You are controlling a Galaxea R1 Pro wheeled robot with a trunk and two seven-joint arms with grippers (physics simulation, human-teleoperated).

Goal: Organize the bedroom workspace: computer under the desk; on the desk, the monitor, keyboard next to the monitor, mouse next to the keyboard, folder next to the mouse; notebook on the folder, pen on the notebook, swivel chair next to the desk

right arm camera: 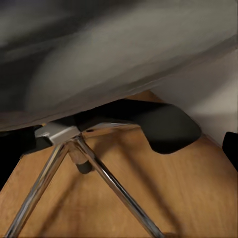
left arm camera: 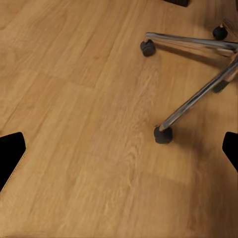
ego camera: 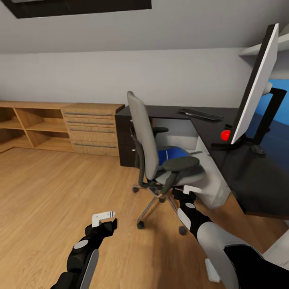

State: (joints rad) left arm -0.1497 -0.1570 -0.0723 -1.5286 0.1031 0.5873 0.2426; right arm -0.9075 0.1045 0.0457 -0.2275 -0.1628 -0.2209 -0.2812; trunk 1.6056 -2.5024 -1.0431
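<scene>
Sideways, chair (ego camera: 150, 140) faces the desk (ego camera: 224, 152), blue folder (ego camera: 171, 154) on its seat, left gripper (ego camera: 105, 218) low over floor, fingers spread, right gripper (ego camera: 189, 192) beneath the seat edge, finger state unclear.

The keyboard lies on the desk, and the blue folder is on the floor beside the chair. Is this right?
Not quite. The head view shows the blue folder lying on the seat of the chair, not on the floor beside it. The keyboard does lie on the desk.
</scene>
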